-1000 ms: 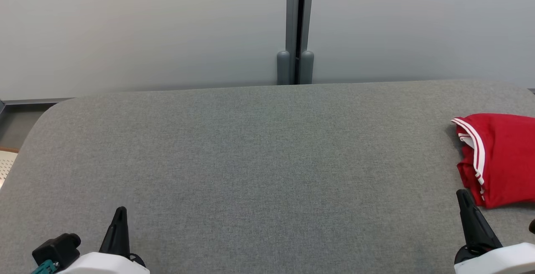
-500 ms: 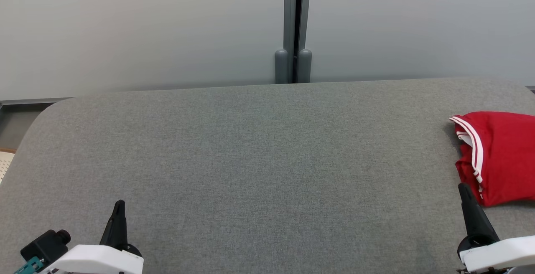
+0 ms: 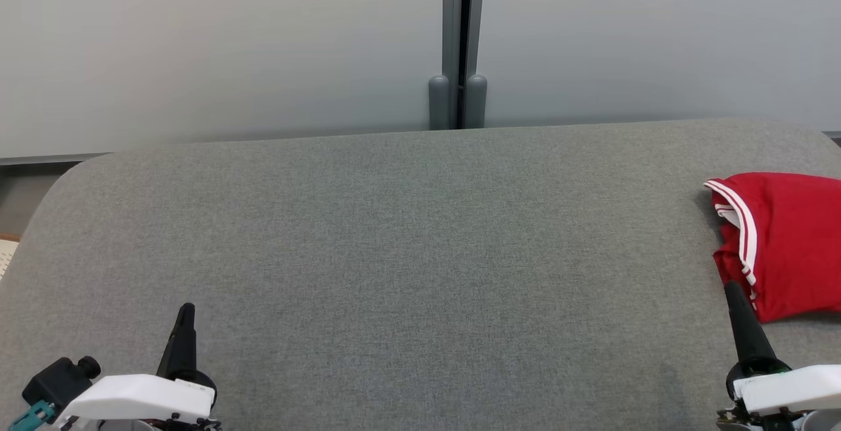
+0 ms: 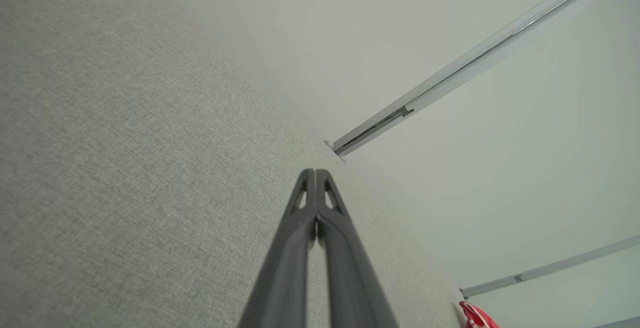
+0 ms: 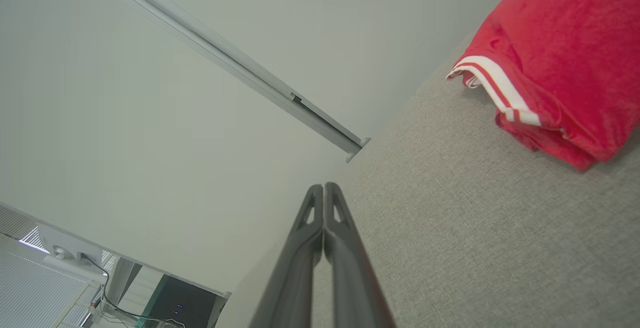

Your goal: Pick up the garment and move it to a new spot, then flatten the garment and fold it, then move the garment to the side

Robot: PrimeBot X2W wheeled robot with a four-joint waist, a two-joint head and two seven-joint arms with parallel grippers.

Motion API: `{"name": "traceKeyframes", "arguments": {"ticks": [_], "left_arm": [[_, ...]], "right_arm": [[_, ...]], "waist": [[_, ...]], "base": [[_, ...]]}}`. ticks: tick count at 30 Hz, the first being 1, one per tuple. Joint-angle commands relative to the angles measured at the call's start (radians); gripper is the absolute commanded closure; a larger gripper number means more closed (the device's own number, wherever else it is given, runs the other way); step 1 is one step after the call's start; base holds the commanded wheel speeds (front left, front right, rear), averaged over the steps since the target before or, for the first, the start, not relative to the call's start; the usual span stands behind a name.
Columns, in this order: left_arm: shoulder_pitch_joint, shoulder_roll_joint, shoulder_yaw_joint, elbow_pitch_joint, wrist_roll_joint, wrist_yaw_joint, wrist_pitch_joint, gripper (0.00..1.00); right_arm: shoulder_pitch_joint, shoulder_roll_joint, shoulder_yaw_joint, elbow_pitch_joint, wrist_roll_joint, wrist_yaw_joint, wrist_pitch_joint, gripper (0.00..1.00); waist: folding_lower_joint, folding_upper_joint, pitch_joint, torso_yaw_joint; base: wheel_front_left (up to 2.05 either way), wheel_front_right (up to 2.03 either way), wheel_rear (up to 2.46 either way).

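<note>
Grey woven fabric covers the table [image 3: 394, 253], whose rounded far edge meets a pale wall [image 3: 197, 43] split by a grey upright post [image 3: 458, 37]. The red garment [image 3: 785, 240] lies as a compact folded bundle at the table's right edge, cut off by the head view's border. Its white-striped trim [image 3: 739, 221] faces the middle of the table.

My left end effector [image 3: 186, 309] sits at the near left with its two dark fingers pressed together on nothing, well apart from the garment. My right end effector [image 3: 730, 290] is likewise closed and empty at the near right. In the head view its tip overlaps the garment's near corner, so contact cannot be judged there.

The right wrist view settles that: bare grey fabric lies between my closed fingers and the bundle. It also shows the stacked layers under the striped hem, and off past the wall a slatted blind [image 5: 20, 263] and a dangling cable [image 5: 107, 293]. The left wrist view gives the garment as a small red scrap far across the table, below a second rail [image 4: 550, 268] on the wall.
</note>
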Motion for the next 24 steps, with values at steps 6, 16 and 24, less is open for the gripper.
{"name": "traceKeyframes", "arguments": {"ticks": [6,16,24], "left_arm": [[-0.038,-0.005,0.025,-0.007,-0.070,-0.019,0.019,1.00],[-0.054,-0.021,0.050,-0.005,-0.163,-0.040,0.047,1.00],[-0.062,-0.033,0.069,-0.003,-0.229,-0.054,0.067,1.00]], "right_arm": [[-0.036,0.002,-0.010,0.010,0.076,0.000,0.004,1.00],[-0.059,0.010,-0.019,0.035,0.173,0.000,0.007,1.00],[-0.074,0.017,-0.026,0.055,0.245,0.000,0.010,1.00]], "waist": [[0.0000,-0.0001,0.002,-0.003],[0.0000,-0.0001,0.005,-0.007],[0.0000,-0.0001,0.008,-0.011]], "base": [[0.00,0.00,0.00],[0.00,0.00,0.00],[0.00,0.00,0.00]]}}
